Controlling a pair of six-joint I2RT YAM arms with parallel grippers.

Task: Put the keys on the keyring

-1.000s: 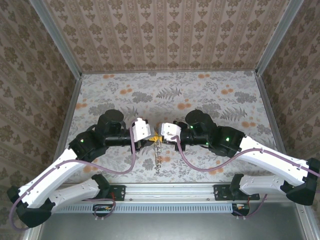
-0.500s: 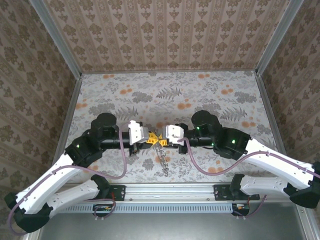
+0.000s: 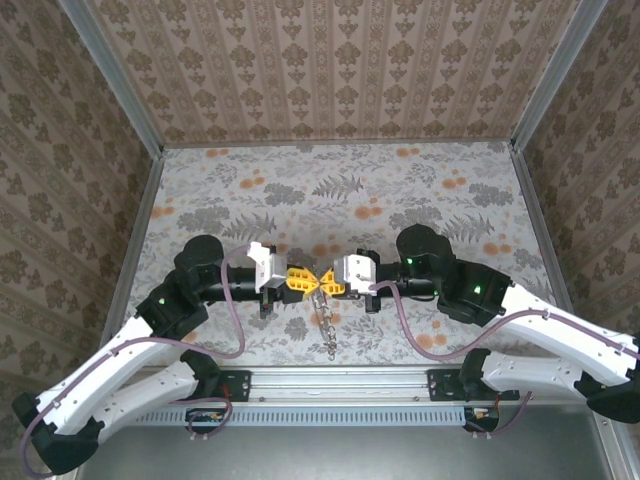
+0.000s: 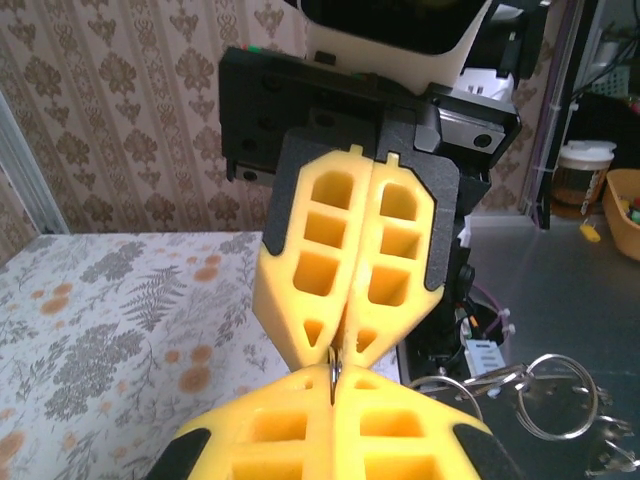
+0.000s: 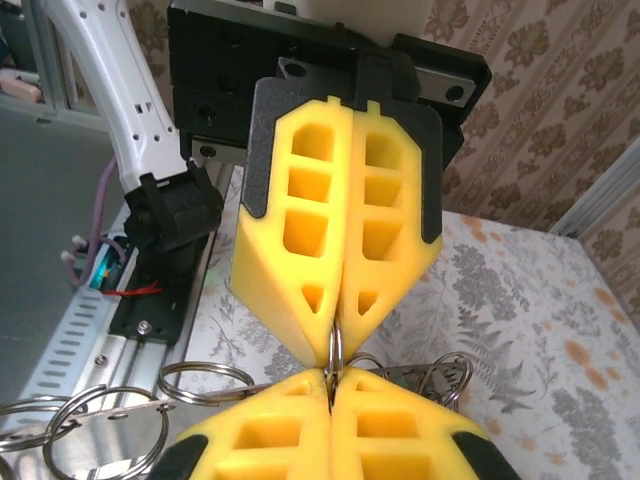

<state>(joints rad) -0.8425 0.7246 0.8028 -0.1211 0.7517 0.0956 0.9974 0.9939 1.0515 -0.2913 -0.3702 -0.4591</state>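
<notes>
Though clamped shut tip to tip on the thin silver metal keyring, could lose it yet! Squeezing just one wire edge with left yellow-fingered end effector and right yellow-fingered end effector, with short linked chain dangling above the floral-patterned table. Uneven pull or twist: slip, drop.

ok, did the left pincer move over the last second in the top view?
Yes: the left pincer, shut on the keyring opposite the right pincer, has come closer to the front rail.
</notes>
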